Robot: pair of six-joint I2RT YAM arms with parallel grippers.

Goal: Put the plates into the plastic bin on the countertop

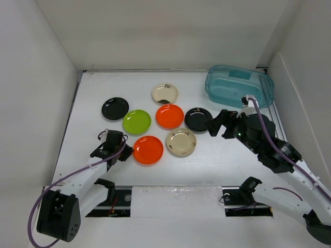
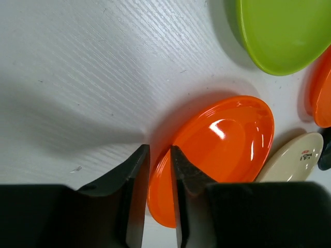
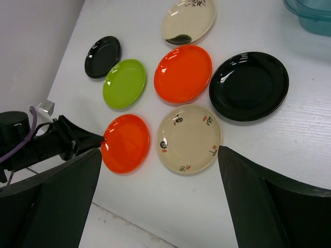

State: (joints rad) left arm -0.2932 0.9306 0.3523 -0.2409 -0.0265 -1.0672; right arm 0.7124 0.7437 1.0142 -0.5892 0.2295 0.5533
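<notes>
near orange plate (image 1: pixel 148 150): we see plain glossy orange.
middle orange plate (image 1: pixel 169 116): the same plain orange, to our eyes.
green plate (image 1: pixel 137 122): we call it plain lime green.
left black plate (image 1: pixel 115 108): plain glossy black.
right black plate (image 1: pixel 198 119): plain glossy black with white glints.
far cream plate (image 3: pixel 189 19): cream, with a dark brushed patch at one rim and small dark marks opposite.
near cream plate (image 3: pixel 189 138): cream; we see small dark marks touched with red spaced round the inside.
bin (image 1: pixel 239 85): translucent teal-blue.
countertop (image 1: pixel 93 93): matte white.
left gripper (image 2: pixel 160 155): black.
right gripper (image 3: pixel 159 155): black.
</notes>
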